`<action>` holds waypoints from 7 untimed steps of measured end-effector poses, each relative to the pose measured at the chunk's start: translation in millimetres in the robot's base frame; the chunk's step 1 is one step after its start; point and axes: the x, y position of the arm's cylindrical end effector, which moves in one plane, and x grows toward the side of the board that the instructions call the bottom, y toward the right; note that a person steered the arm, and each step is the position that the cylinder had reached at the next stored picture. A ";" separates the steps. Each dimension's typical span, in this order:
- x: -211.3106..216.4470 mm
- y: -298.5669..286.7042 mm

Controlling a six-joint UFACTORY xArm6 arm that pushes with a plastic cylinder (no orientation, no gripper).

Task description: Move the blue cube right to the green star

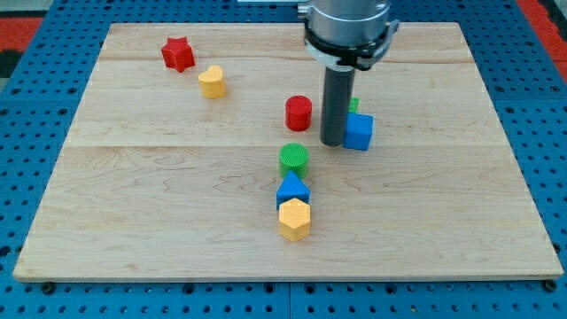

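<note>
The blue cube (360, 131) sits right of the board's middle. A green block, the green star (354, 105), shows only as a sliver just above the cube, mostly hidden behind the rod. My tip (333, 143) is on the board touching the blue cube's left side, with the red cylinder (299, 112) to its left.
A green cylinder (294, 159), a blue triangle (292, 189) and a yellow hexagon (295, 219) form a column below the middle. A red star (178, 53) and a yellow heart (212, 81) lie at the upper left. The wooden board (133, 204) lies on a blue pegboard.
</note>
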 end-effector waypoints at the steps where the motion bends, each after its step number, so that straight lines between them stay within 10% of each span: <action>1: 28.7 29.6; 7: -53.8 98.1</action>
